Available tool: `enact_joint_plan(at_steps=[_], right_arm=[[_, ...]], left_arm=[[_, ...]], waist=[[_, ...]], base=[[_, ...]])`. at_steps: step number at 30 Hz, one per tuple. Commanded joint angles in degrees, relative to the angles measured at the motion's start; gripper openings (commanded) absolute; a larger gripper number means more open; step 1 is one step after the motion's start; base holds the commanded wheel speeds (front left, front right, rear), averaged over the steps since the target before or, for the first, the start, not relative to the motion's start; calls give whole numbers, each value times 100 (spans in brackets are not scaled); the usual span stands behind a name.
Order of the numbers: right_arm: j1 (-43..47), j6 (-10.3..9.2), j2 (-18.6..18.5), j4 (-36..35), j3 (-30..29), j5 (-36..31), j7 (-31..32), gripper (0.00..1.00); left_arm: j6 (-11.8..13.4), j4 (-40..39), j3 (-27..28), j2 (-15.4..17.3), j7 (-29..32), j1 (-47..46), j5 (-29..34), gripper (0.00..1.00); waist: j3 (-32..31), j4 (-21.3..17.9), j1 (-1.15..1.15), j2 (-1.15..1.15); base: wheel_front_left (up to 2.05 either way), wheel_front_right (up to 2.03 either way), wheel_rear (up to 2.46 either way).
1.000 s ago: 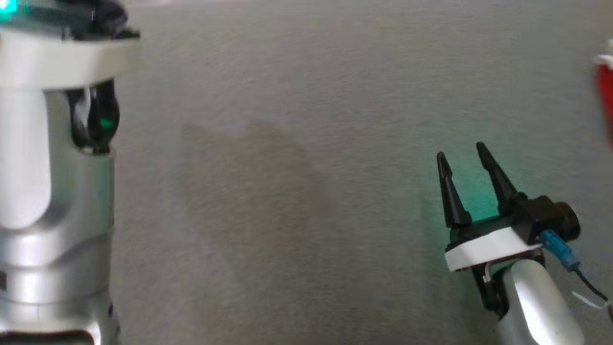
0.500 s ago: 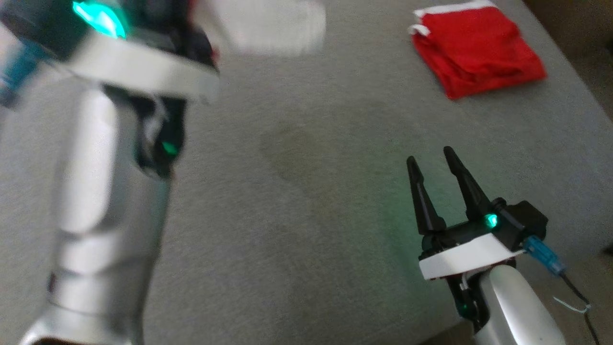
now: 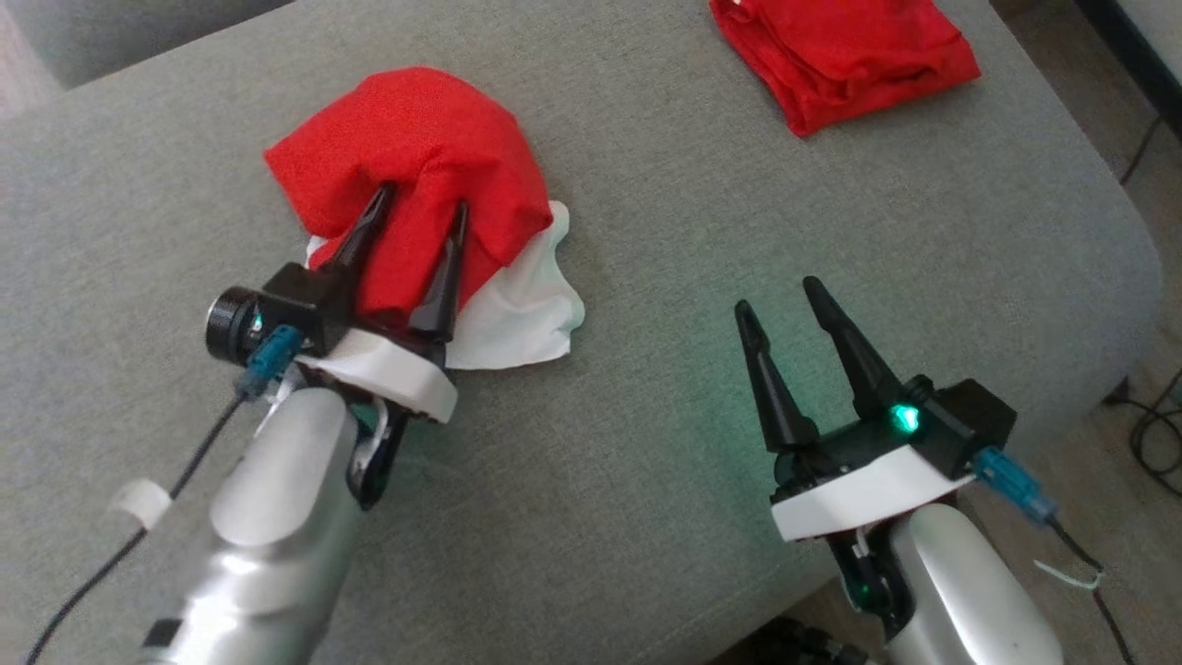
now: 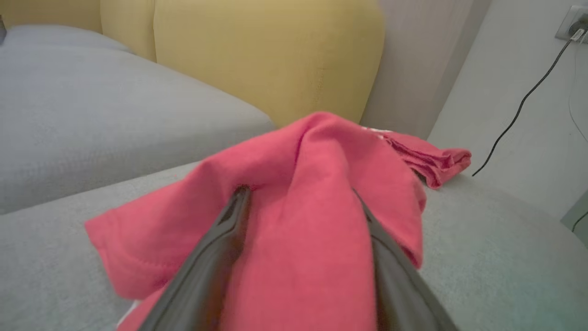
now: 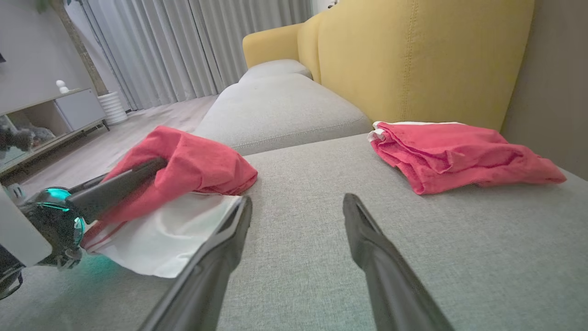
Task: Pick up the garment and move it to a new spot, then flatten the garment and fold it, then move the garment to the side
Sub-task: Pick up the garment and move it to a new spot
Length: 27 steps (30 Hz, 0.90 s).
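Between spread left jaws, bunched garment [image 3: 420, 139]

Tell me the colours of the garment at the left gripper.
The garment is red over white, clearest in the head view.

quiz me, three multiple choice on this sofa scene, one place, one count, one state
1. Where does the folded red garment lie?
A) at the far right of the grey cushion
B) on the floor
C) in a basket

2. How many red cloth heaps are on the cushion?
A) one
B) two
C) three

3. The right gripper is:
A) shut on cloth
B) open, empty
C) shut, empty

Answers:
1 A, it lies by the cushion's far right edge.
2 B, the folded one plus the red and white garment at the left gripper.
3 B, its fingers stand apart over bare cushion.
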Motion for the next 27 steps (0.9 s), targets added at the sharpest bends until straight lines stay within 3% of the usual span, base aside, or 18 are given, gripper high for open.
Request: enact_joint_plan(at_steps=[1,4,8,18,22,27], right_arm=[[-65,-4,24,-151,64,11,-14,100],[46,-4,24,-115,-124,-64,-14,100],[265,-4,24,48,-401,-312,-14,100],[864,-4,25,254,-1102,-552,-14,100],[1049,-4,25,200,-1189,-477,-14,100],[1186,-4,25,122,-1256,-416,-14,100]], left_arm=[[80,-226,192,30,-61,-53,79,100],[271,-865,441,-112,-67,360,327,100],[483,-1908,901,-360,-69,1557,621,100],[861,-3305,1473,-552,-70,3548,775,100],[1029,-3559,1542,-555,-70,3965,755,100],[1039,-3580,1472,-556,-71,4106,907,100]], waist=[[-62,69,-2,0],[-220,322,-2,0],[-680,972,-2,0],[-1643,2359,-2,0],[-1814,2620,-2,0],[-1887,2804,-2,0]], base=[[0,0,0],[0,0,0],[0,0,0],[0,0,0],[0,0,0],[0,0,0]])
